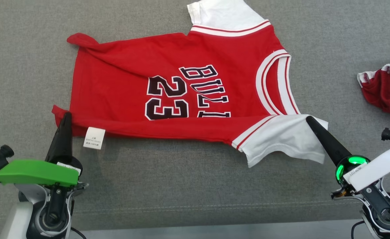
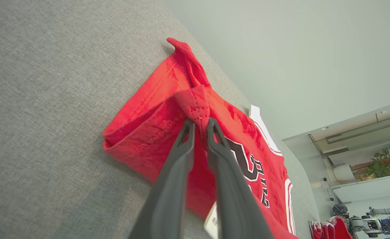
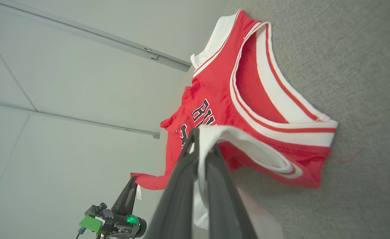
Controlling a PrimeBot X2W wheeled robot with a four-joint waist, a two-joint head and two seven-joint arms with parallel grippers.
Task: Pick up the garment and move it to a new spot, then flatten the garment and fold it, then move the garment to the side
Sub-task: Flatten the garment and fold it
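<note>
Looking down onto a grey woven tabletop (image 1: 195, 186) spreading from left to right, with a stitched seam (image 1: 195, 206) running along its near side and a pale strip of floor (image 1: 215, 229) showing past the near edge. Facing a plain pale wall (image 2: 281, 49) beyond, evenly lit. Meeting a grey rail (image 3: 92, 33) crossing pale panels at the left. Catching a leafy plant (image 2: 386, 159) standing above a white ledge (image 2: 371, 187) far to the right.

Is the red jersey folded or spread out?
Mostly spread; the jersey has its near edge turned over, hiding part of the lettering.
</note>
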